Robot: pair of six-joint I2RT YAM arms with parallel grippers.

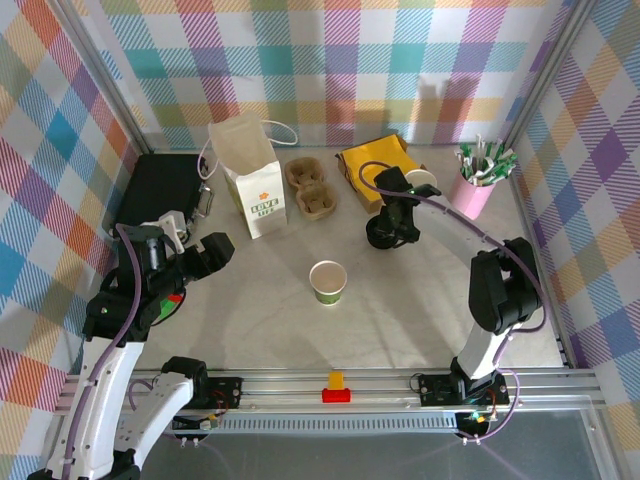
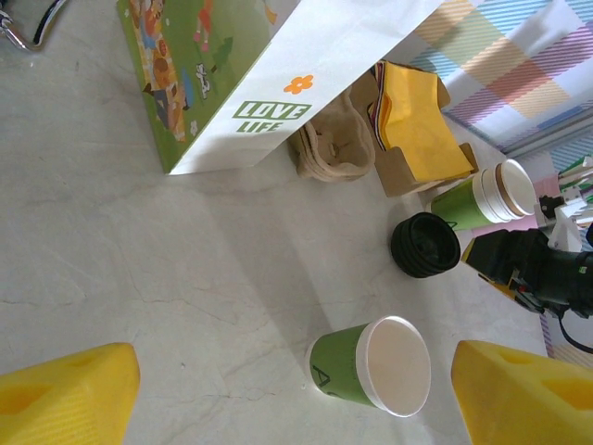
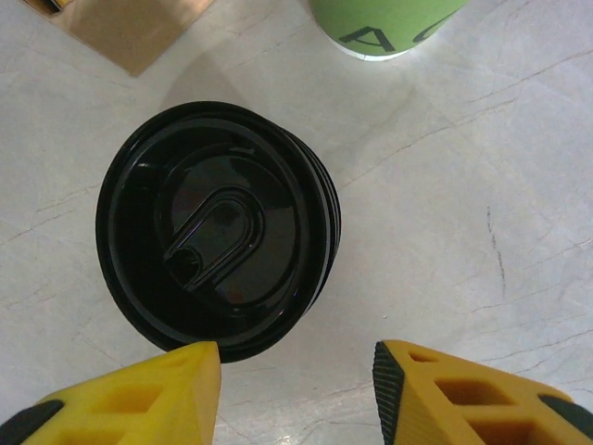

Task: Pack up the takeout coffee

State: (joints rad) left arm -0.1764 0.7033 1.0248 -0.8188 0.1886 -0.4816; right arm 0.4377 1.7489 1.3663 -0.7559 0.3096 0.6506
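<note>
1. The right arm rises from its base at the lower right of the top view, bends at an elbow near the right edge, and reaches up and left toward the middle. The wrist turns downward there, and the right gripper (image 1: pixel 383 232) hangs over a stack of round black plastic lids (image 3: pixel 218 232).
2. In the right wrist view the yellow fingers (image 3: pixel 139 394) stand apart at the bottom edge with nothing held between them. The stack's near rim sits just above the gap.
3. The left arm comes up from the lower left corner of the top view. The left gripper (image 1: pixel 212 252) at mid-left points toward the centre, its jaws spread wide and empty.
4. The green paper cup with a cream upper band (image 1: pixel 328 282) stands upright and open-mouthed at the centre of the pale table (image 1: pixel 260 330). It is well apart from the lids and from both grippers.
5. A nested stack of similar green and cream cups (image 2: pixel 486 197) stands just beside the lids. Close behind it is a brown holder of yellow napkins (image 1: pixel 375 160).
6. To the left of the holder sit a brown cardboard cup carrier (image 1: pixel 310 187) and an upright white paper bag with green print (image 1: pixel 252 180). A pink cup of sticks (image 1: pixel 478 185) stands at the upper right.
</note>
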